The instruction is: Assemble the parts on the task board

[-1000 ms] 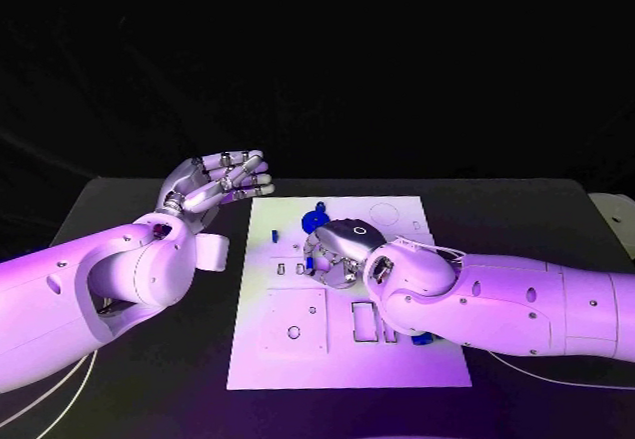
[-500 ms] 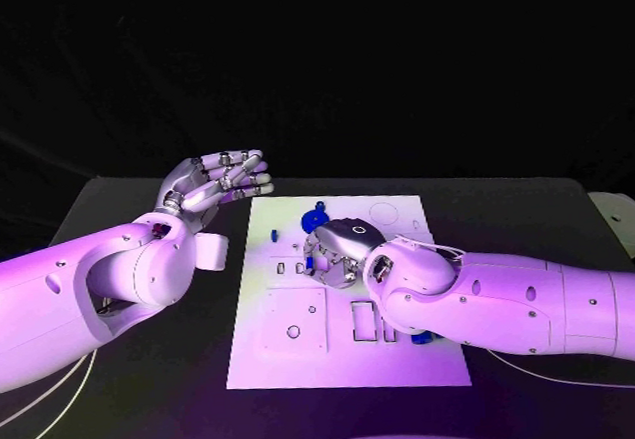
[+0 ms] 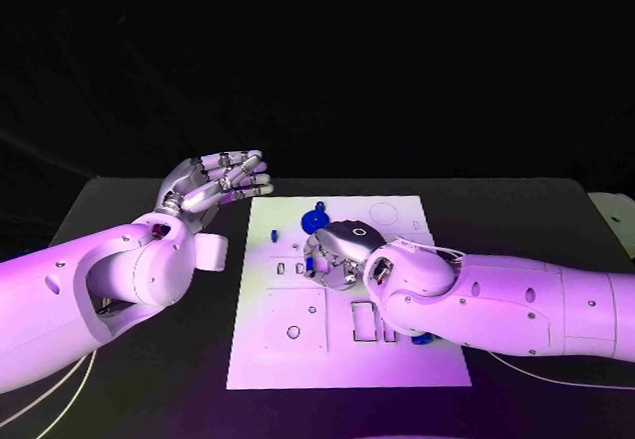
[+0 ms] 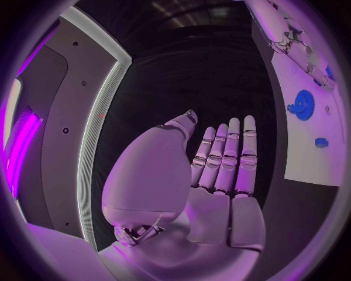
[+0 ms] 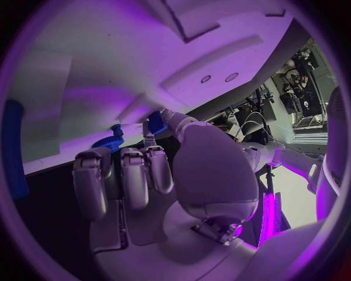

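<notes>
The white task board (image 3: 297,351) lies in the middle of the black table. My right hand (image 3: 342,248) hovers over the board's middle with its fingers curled down. In the right wrist view, thumb and a fingertip pinch a small blue part (image 5: 154,123) close to the board (image 5: 110,70). A blue gear (image 3: 314,220) sits on the board just beyond that hand, also seen as the gear (image 5: 110,140) and the gear (image 4: 300,105). My left hand (image 3: 214,186) is raised off the board's far left corner, fingers straight and side by side (image 4: 223,158), holding nothing.
A small blue piece (image 3: 275,234) stands near the board's left side, the same piece (image 4: 320,142) in the left wrist view. Another blue part (image 3: 423,338) peeks from under my right forearm. A long blue piece (image 5: 14,146) lies on the board. A pale object (image 3: 624,221) sits at the table's right edge.
</notes>
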Tool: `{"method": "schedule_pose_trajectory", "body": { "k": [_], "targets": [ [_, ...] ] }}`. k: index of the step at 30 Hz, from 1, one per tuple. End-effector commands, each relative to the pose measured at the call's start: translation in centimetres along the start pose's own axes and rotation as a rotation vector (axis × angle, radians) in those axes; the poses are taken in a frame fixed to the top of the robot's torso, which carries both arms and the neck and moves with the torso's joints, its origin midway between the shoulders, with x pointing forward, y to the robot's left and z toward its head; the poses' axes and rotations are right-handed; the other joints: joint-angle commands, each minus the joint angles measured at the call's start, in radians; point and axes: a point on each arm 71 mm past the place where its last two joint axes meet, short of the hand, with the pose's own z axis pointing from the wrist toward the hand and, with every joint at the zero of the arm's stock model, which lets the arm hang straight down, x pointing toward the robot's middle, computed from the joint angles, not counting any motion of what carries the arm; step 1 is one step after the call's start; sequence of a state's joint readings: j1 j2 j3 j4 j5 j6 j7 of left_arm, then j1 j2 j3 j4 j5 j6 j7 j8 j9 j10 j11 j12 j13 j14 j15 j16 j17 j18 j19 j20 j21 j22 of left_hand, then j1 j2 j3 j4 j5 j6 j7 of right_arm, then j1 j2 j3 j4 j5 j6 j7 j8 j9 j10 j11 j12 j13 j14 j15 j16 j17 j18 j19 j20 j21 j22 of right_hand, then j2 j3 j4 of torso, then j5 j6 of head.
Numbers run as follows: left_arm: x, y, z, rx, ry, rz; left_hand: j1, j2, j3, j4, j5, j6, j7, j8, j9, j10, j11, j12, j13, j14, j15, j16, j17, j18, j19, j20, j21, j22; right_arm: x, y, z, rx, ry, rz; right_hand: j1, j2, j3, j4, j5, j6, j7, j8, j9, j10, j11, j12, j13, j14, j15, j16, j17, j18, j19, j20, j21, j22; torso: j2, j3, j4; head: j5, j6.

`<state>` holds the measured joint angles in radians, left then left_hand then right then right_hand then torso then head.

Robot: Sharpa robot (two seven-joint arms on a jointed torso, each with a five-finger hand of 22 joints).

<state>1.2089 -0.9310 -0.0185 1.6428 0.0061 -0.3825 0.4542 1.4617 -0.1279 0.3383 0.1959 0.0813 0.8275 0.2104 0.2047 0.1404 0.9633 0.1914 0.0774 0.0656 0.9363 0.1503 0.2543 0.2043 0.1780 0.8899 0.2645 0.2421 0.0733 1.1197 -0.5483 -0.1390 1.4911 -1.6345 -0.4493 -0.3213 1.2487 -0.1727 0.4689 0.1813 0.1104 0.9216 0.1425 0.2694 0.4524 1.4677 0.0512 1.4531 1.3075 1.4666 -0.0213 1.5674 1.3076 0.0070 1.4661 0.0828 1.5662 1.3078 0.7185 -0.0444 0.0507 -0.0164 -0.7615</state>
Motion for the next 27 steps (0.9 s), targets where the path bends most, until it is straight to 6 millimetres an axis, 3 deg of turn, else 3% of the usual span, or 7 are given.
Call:
{"method": "schedule_pose_trajectory", "body": {
  "k": [1, 11, 15, 17, 20, 24, 27],
  "targets": [
    [0.2, -0.1, 0.0, 0.008, 0.019, -0.006, -0.008, -0.003, 0.006, -0.001, -0.004, -0.005, 0.035, -0.003, -0.001, 0.002, 0.006, -0.003, 0.0, 0.0, 0.005, -0.006, 0.001, 0.006, 0.007, 0.0, -0.004, -0.002, 0.3, -0.1, 0.0, 0.003, 0.015, -0.013, -0.003, -0.016, -0.003, 0.01, -0.009, -0.013, 0.001, -0.008, -0.004, 0.009, 0.009, -0.008, 0.168, 0.104, 0.01, 0.003, 0.263, -0.007, 0.105, 0.008, 0.005, 0.263, 0.0, -0.0001, -0.0004, 0.0, -0.001],
    [0.1, -0.1, 0.0, 0.007, 0.017, -0.005, -0.009, -0.003, 0.006, -0.001, -0.004, -0.005, 0.035, -0.004, -0.001, 0.001, 0.006, -0.004, 0.0, 0.0, 0.005, -0.006, 0.002, 0.006, 0.007, 0.0, -0.004, -0.002, 0.1, 0.0, -0.1, 0.001, -0.005, -0.009, -0.012, -0.036, -0.025, 0.028, -0.023, -0.048, 0.014, -0.035, -0.02, -0.006, 0.022, -0.024, 0.156, 0.104, 0.022, 0.003, 0.263, -0.007, 0.105, 0.02, 0.005, 0.263, 0.0, 0.0004, -0.0001, 0.0, -0.002],
    [0.1, -0.1, 0.0, 0.007, 0.017, -0.004, -0.009, -0.003, 0.007, -0.001, -0.005, -0.005, 0.035, -0.004, -0.001, 0.001, 0.006, -0.004, 0.0, 0.0, 0.005, -0.006, 0.002, 0.006, 0.007, 0.0, -0.004, -0.002, -0.1, 0.0, -0.3, -0.004, -0.03, -0.004, -0.008, -0.045, -0.084, 0.06, -0.045, -0.078, 0.025, -0.063, -0.037, -0.022, 0.033, -0.041, 0.143, 0.104, 0.032, 0.003, 0.263, -0.007, 0.105, 0.03, 0.005, 0.263, 0.0, 0.0009, 0.0001, -0.001, -0.001],
    [0.1, -0.1, 0.0, 0.005, 0.015, -0.003, -0.009, -0.003, 0.007, -0.001, -0.005, -0.005, 0.035, -0.004, -0.001, 0.001, 0.006, -0.004, 0.0, 0.0, 0.005, -0.006, 0.002, 0.006, 0.007, 0.0, -0.004, -0.002, -0.3, 0.1, -0.5, -0.011, -0.051, 0.003, 0.013, -0.037, -0.147, 0.093, -0.05, -0.079, 0.029, -0.074, -0.046, -0.025, 0.035, -0.043, 0.141, 0.104, 0.036, 0.003, 0.263, -0.007, 0.105, 0.034, 0.005, 0.263, 0.0, 0.0013, -0.0004, 0.0, -0.001],
    [0.0, 0.0, 0.0, 0.002, 0.016, 0.003, -0.009, -0.004, 0.007, -0.002, -0.005, -0.005, 0.035, -0.004, -0.001, 0.001, 0.006, -0.004, 0.0, 0.0, 0.005, -0.006, 0.002, 0.006, 0.007, 0.0, -0.004, -0.002, -0.7, 0.2, -0.8, -0.023, -0.085, 0.017, 0.03, -0.031, -0.214, 0.11, -0.056, -0.086, 0.033, -0.086, -0.056, -0.029, 0.04, -0.046, 0.138, 0.104, 0.039, 0.003, 0.263, -0.007, 0.105, 0.038, 0.005, 0.263, 0.0, 0.0016, -0.0006, 0.0, 0.0],
    [-0.1, 0.1, 0.2, -0.016, 0.03, 0.038, -0.018, -0.007, 0.009, -0.002, -0.005, 0.007, 0.028, 0.001, 0.001, 0.018, -0.001, -0.001, 0.001, 0.029, -0.005, 0.007, 0.012, 0.008, 0.03, -0.008, 0.007, 0.003, -2.0, 0.3, -1.8, -0.066, -0.181, 0.071, 0.033, -0.026, -0.232, 0.111, -0.055, -0.085, 0.033, -0.087, -0.058, -0.031, 0.041, -0.048, 0.136, 0.104, 0.039, 0.003, 0.263, -0.007, 0.105, 0.038, 0.005, 0.263, -0.003, 0.0023, -0.0021, -0.004, 0.001],
    [-0.2, 0.4, 0.3, -0.038, 0.059, 0.09, -0.036, -0.014, 0.007, 0.004, -0.006, 0.033, 0.018, 0.013, 0.006, 0.06, -0.015, 0.012, 0.005, 0.076, -0.021, 0.03, 0.03, 0.008, 0.067, -0.024, 0.028, 0.009, -3.4, 0.0, -2.6, -0.098, -0.246, 0.137, 0.064, -0.008, -0.229, 0.108, -0.037, -0.066, 0.03, -0.081, -0.06, -0.032, 0.038, -0.049, 0.134, 0.104, 0.038, 0.003, 0.263, -0.007, 0.105, 0.038, 0.005, 0.263, -0.005, 0.0029, -0.0041, -0.001, 0.007]
  ]
}}
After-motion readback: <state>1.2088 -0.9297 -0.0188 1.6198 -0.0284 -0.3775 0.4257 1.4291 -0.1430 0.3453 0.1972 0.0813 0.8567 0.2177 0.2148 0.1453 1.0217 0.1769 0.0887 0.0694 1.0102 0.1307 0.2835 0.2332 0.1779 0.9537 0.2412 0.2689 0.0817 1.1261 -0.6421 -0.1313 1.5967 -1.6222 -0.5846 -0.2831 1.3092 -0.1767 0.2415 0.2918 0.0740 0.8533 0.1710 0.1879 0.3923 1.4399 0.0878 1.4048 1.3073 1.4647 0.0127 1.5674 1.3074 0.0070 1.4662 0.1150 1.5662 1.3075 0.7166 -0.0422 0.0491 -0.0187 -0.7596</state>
